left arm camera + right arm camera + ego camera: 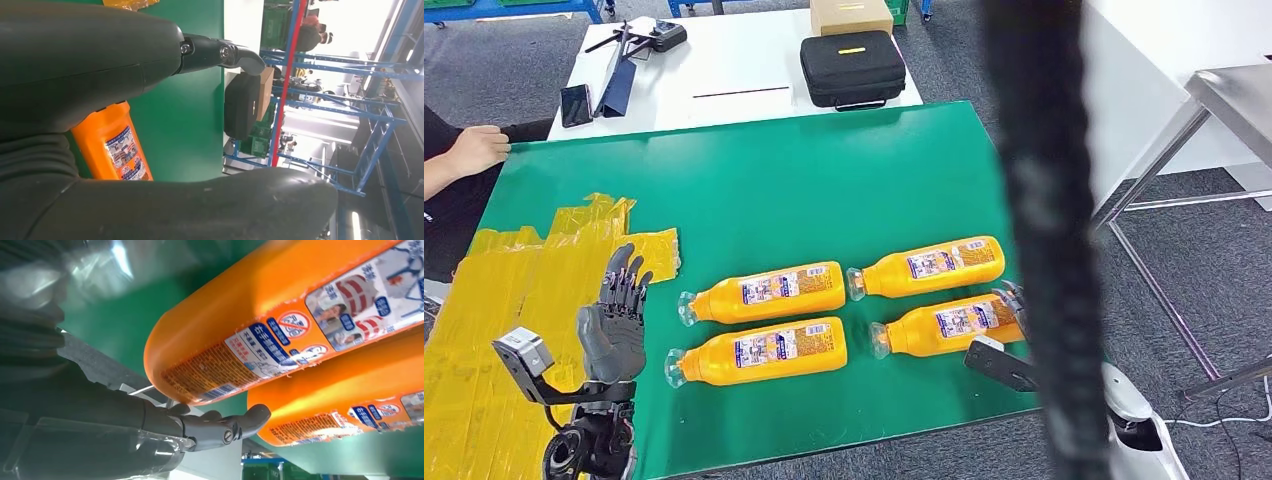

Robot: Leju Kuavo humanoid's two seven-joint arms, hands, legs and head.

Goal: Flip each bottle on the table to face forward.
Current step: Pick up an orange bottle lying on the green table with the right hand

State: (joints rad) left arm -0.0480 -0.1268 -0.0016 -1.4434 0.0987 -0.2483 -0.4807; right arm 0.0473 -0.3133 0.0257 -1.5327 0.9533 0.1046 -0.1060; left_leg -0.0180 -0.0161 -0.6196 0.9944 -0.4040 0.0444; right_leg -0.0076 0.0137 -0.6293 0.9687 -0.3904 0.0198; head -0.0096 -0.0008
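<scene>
1. The bench (754,190) has a green top; its near-left part carries crinkled yellow sheeting (514,300).
2. Four orange bottles lie on their sides on the bench in two rows of two, caps pointing toward the yellow sheeting, printed labels facing up: far-left bottle (764,291), near-left bottle (759,352), far-right bottle (927,265), near-right bottle (944,325).
3. Beyond the bench stands a white table (724,70) with a black case (852,68), a cardboard box (849,15), a phone (575,104) and a controller (664,36). The floor is grey carpet; blue racking (320,60) shows in the left wrist view.
4. A person's hand (476,150) rests at the bench's far-left edge.
5. The left hand (614,320) is raised over the sheeting beside the near-left bottle, fingers spread and empty.
6. The right hand (1012,305) sits at the base end of the near-right bottle. A dark blurred vertical band (1049,240) covers most of it, but the hand is open and not gripping. The right wrist view shows one finger (225,427) extended just beside the bottle base.
</scene>
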